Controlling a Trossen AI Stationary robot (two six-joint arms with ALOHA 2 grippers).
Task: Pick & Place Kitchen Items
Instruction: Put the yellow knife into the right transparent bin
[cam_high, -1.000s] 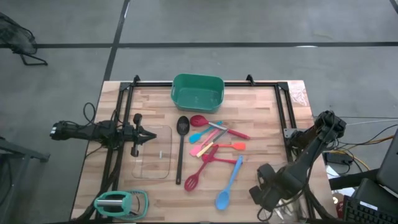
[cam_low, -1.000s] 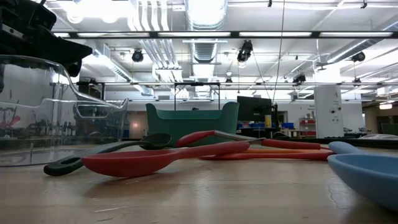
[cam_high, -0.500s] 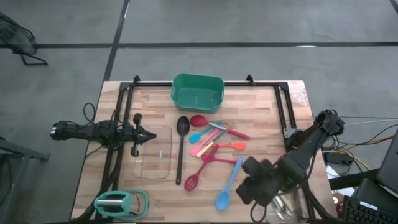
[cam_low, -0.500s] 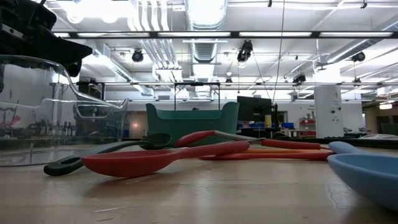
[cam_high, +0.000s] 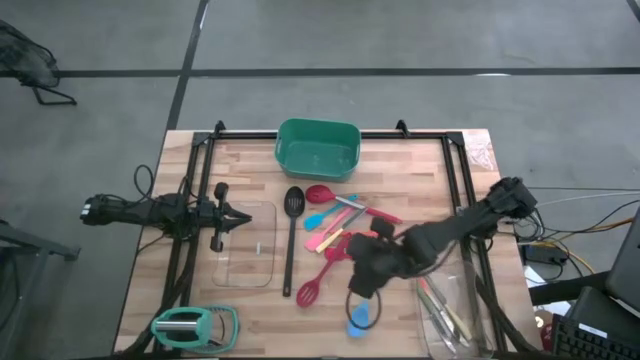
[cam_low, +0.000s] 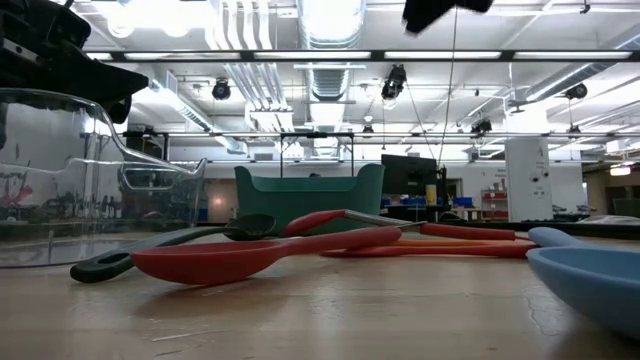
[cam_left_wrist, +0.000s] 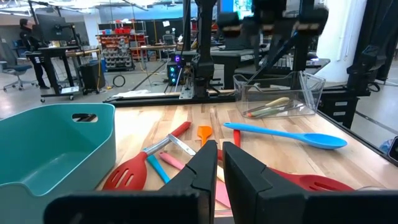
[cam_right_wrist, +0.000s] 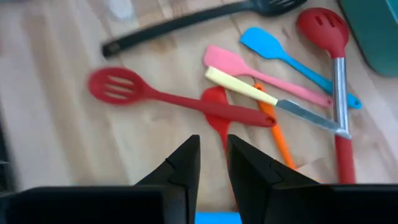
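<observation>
My right gripper (cam_high: 362, 283), fingers nearly together and empty, has swung in from the table's right edge and now hovers over the blue spoon (cam_high: 362, 312) beside the red slotted spoon (cam_high: 322, 277). My left gripper (cam_high: 228, 219) stays closed over the glass tray (cam_high: 262, 275). No readable writing shows

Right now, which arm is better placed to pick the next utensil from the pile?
Right. Its gripper hangs over the pile, above the blue spoon and next to the red slotted spoon. The left gripper waits over the glass tray, left of the black spoon.
</observation>
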